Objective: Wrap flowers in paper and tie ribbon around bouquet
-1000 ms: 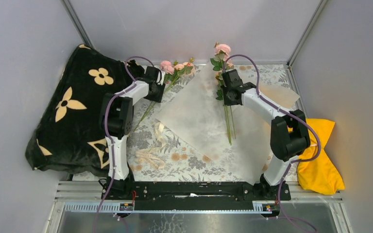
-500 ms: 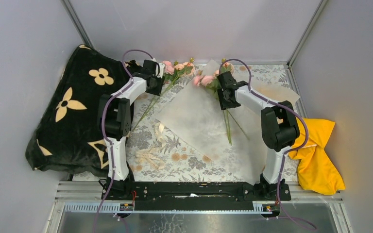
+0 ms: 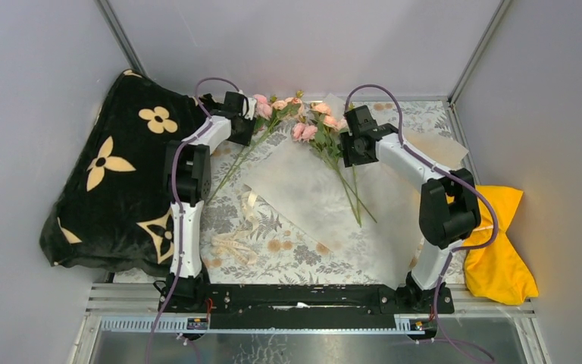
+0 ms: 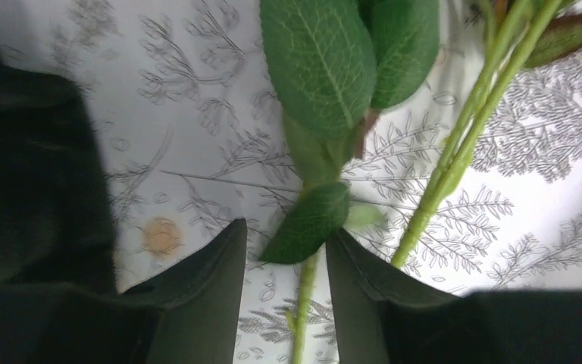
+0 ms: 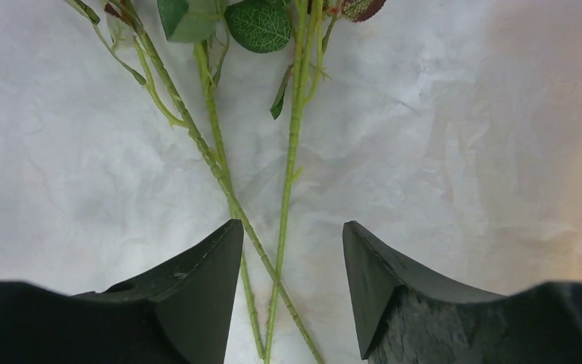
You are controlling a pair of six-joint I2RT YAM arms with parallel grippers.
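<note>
The flowers are lying in two lots at the far side of the surface. One bunch of pink roses [image 3: 308, 127] is resting on the white wrapping paper [image 3: 303, 189], heads toward the back wall and stems fanning out toward the arms. The other bunch [image 3: 273, 106] is lying off the sheet to its left, on the grey floral tablecloth [image 3: 273, 250], just beside the black blanket [image 3: 106, 174].

The right fingers [image 5: 197, 288] are standing spread above the crossed stems [image 5: 284, 197] on the paper, gripping nothing. The left fingers [image 4: 204, 288] are spread as well, with a thin green stem [image 4: 303, 303] running loose down the gap between them and a leaf [image 4: 307, 224] sitting right at their tips.

So the gathering is only half done, I'd judge: the second bunch is not yet on the sheet. If the left fingers are closing where they are, they could be catching the leaf instead of the stem, and it may slip out on the lift. Dragging those stems across could be snagging the paper's edge and rucking or tearing so thin a sheet. On the right, the stems are splaying apart, so a pinch might be taking one and leaving the rest. The cream ribbon [image 3: 236, 241] is looping near the paper's near-left edge, where a low sweep could be tangling it.
</note>
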